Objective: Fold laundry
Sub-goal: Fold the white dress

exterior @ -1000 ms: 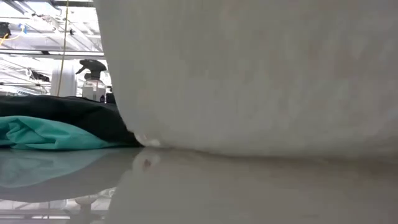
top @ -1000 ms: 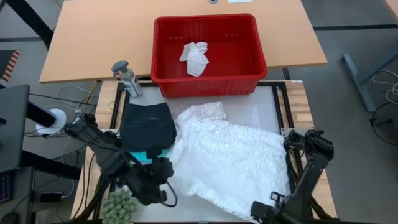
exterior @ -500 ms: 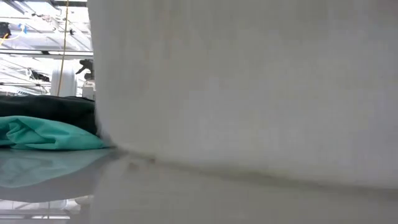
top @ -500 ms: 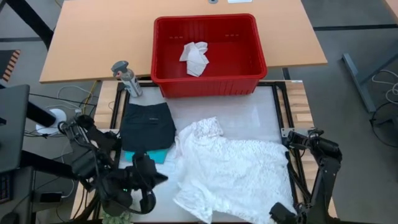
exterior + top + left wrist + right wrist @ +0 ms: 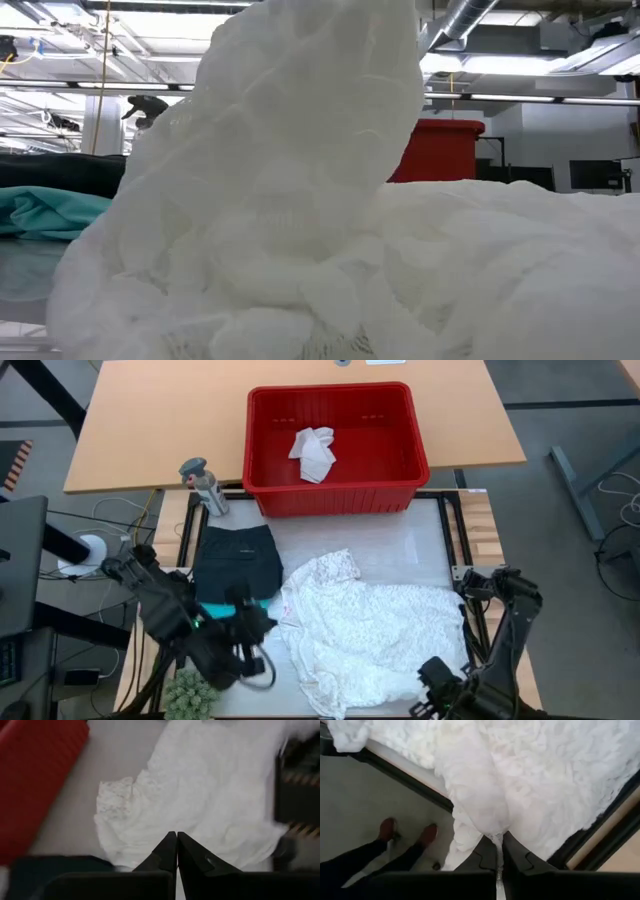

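At the upper left of the high view a spray bottle (image 5: 203, 485) stands by the corner of the red basket (image 5: 420, 452), which fills the upper middle; inside it lies one crumpled white cloth (image 5: 313, 452), left of its centre, and nothing else that I can see. Below the bottle, left of centre, the black shorts (image 5: 237, 561) lie folded in a neat block, long side running up and down the frame, on top of a teal garment (image 5: 262, 604) that peeps out at their lower edge. At the lower left my left gripper (image 5: 262, 628) sits just beside that teal edge, clenched tight on nothing; in my left wrist view the two fingers (image 5: 167, 854) press together with no cloth between them, pointing toward the lace. A small green plant (image 5: 191, 691) is at the bottom edge under that arm. The white lace garment (image 5: 370, 632) sprawls across the lower middle of the mat (image 5: 400, 540), rumpled, its long axis slanting from a collar-like end at centre down toward the lower right corner. There my right gripper (image 5: 432, 700) is pinched shut on its hem, and in my right wrist view the cloth bunches up from my fingertips (image 5: 512, 854). That view also shows a person's dark trouser legs and brown shoes (image 5: 387, 828) on the floor beyond the table edge.
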